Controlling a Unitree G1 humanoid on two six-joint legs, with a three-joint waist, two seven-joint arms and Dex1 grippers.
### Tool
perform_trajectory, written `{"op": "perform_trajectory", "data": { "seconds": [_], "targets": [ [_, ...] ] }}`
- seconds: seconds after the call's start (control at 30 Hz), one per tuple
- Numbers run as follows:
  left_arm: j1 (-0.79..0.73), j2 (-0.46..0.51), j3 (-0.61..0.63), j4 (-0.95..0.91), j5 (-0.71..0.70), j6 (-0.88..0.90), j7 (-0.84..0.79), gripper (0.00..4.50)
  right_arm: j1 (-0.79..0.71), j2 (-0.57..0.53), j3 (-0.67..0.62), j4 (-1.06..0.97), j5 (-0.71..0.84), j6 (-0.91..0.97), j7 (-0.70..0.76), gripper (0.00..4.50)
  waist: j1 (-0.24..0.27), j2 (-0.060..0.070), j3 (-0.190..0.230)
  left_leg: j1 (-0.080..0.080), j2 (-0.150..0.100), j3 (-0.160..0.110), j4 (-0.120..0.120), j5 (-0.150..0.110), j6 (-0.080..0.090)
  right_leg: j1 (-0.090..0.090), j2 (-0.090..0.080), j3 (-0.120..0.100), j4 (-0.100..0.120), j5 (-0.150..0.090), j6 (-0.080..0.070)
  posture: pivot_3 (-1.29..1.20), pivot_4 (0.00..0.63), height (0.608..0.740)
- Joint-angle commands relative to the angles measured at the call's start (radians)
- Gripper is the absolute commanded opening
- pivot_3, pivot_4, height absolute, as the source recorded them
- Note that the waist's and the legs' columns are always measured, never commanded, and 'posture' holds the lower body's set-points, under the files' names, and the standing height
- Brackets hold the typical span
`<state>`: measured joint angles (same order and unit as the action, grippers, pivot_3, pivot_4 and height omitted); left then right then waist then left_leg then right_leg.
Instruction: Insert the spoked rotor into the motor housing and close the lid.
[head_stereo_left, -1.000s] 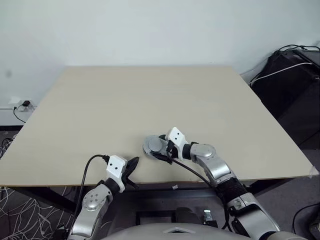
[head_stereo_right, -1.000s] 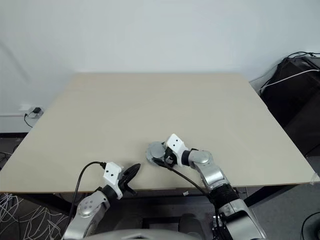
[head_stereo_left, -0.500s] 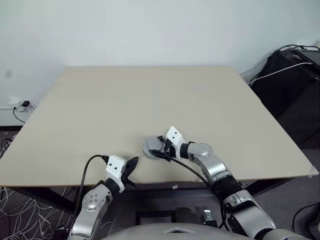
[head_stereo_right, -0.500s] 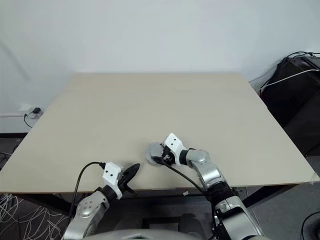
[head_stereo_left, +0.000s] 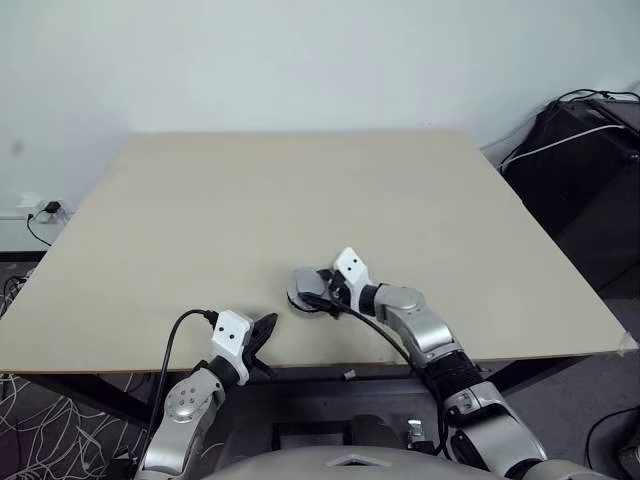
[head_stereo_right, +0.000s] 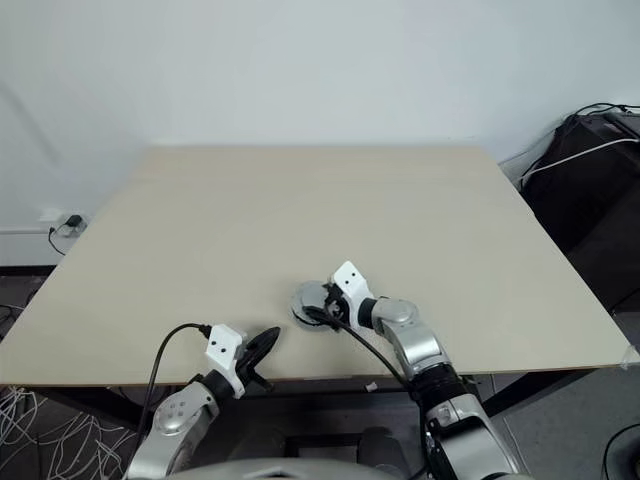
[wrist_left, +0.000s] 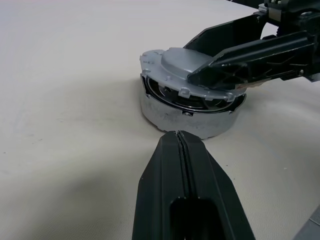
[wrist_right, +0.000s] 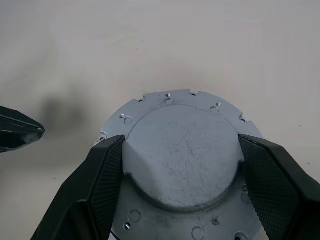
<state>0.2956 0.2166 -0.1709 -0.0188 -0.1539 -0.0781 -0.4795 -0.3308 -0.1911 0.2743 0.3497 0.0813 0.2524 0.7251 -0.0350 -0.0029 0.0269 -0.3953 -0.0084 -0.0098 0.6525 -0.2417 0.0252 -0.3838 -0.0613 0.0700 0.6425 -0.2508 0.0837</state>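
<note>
At the near edge of the desk (head_stereo_left: 200, 220), the left pincer (head_stereo_left: 264, 335) is seen pressed together, holding nothing. Just beyond it, the lid (wrist_right: 182, 157) is seated slightly tilted on the motor housing (wrist_left: 190, 120). The lid's raised centre is clamped between the fingers of the right pincer (wrist_right: 182, 165).
</note>
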Motion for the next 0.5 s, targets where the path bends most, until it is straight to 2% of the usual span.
{"op": "perform_trajectory", "data": {
  "seconds": [0.03,0.33,0.5],
  "targets": [
    [-0.014,-0.004,0.002,-0.013,0.008,-0.023,0.002,0.00,-0.014,-0.002,0.014,-0.026,-0.018,0.000,0.001,3.24,-0.001,0.000,0.000,0.000,0.000,0.000,0.000,0.000,0.000,0.000,0.000,0.000,0.000,0.000,0.000,0.00,0.000,0.740],
    [-0.012,-0.004,0.003,0.001,0.008,-0.033,-0.001,0.00,-0.027,-0.030,0.035,-0.006,-0.044,0.018,0.031,3.24,-0.001,0.002,-0.002,0.001,0.000,0.000,0.000,0.000,0.000,0.001,0.000,0.000,0.000,0.000,0.000,0.00,0.000,0.740],
    [-0.014,-0.005,0.002,0.010,0.008,-0.043,-0.002,0.00,-0.030,-0.024,0.031,0.001,-0.064,0.017,-0.009,3.24,0.000,0.002,-0.003,0.001,0.000,0.000,0.000,0.000,0.000,0.001,0.000,0.000,0.000,0.000,0.000,0.00,0.000,0.740]
  ]
}}
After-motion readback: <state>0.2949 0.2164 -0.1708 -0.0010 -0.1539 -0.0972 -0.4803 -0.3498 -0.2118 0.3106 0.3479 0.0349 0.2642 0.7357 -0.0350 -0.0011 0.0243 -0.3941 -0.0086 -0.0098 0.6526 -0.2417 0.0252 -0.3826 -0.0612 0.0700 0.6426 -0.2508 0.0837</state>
